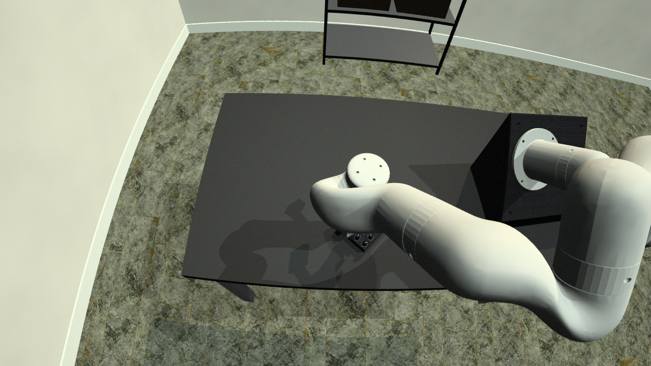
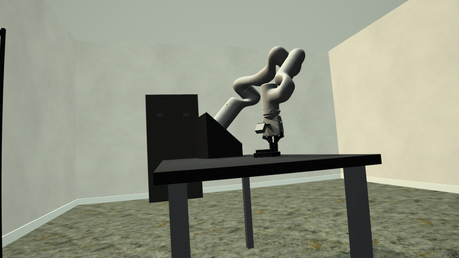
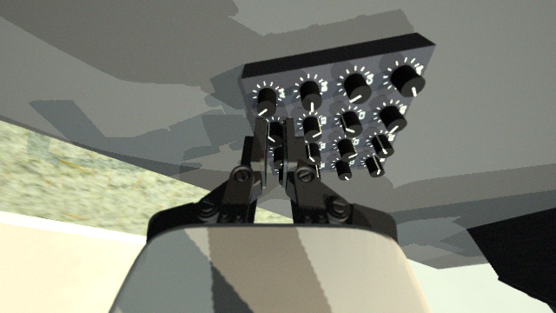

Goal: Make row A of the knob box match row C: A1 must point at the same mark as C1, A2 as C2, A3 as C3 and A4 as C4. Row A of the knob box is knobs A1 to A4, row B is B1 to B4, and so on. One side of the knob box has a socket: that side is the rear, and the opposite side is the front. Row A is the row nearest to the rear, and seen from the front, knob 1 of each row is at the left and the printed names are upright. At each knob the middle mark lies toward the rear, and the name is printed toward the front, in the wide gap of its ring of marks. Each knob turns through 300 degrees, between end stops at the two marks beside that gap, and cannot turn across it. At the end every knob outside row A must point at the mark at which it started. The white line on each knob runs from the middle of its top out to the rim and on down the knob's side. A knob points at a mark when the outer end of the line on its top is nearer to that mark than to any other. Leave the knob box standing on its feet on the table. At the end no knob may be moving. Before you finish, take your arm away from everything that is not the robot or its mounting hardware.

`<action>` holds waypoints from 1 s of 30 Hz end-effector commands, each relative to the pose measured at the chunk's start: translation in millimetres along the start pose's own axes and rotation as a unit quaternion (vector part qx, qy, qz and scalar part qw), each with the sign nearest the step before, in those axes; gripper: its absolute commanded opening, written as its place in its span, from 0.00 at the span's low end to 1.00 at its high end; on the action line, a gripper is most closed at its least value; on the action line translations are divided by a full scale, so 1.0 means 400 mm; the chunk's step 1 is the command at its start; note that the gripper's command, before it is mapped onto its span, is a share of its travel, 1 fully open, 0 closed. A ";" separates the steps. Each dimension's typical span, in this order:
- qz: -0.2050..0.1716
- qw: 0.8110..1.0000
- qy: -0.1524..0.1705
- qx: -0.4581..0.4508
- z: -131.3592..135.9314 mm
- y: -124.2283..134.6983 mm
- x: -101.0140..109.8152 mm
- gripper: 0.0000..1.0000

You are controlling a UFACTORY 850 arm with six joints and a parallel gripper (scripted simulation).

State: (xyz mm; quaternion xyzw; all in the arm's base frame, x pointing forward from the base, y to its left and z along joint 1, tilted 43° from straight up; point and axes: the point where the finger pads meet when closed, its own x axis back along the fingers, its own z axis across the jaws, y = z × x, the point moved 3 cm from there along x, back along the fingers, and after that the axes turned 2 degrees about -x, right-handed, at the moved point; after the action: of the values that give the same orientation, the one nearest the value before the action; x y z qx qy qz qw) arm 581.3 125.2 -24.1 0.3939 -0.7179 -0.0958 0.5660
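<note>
The black two-finger end effector [image 3: 274, 125] stood clamped on a small black round knob with a white line [image 3: 274, 133], just left of centre in the wrist view. That knob sat in the leftmost column, second row from the top. I judged any turn must run about the wrist axis. The dark grey square knob box [image 3: 334, 55] spread toward the upper right, flat on the dark tabletop [image 3: 486, 96].
</note>
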 end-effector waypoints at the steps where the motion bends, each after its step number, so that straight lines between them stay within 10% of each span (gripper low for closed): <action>1: 0.001 1.000 -0.001 0.026 -0.002 -0.001 0.002 0.08; 30: 0.001 0.979 -0.001 0.205 -0.002 -0.001 0.002 0.08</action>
State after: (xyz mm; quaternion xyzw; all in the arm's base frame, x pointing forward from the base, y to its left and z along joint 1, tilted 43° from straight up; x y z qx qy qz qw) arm 581.3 125.1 -24.1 0.5015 -0.7224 0.0535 0.4730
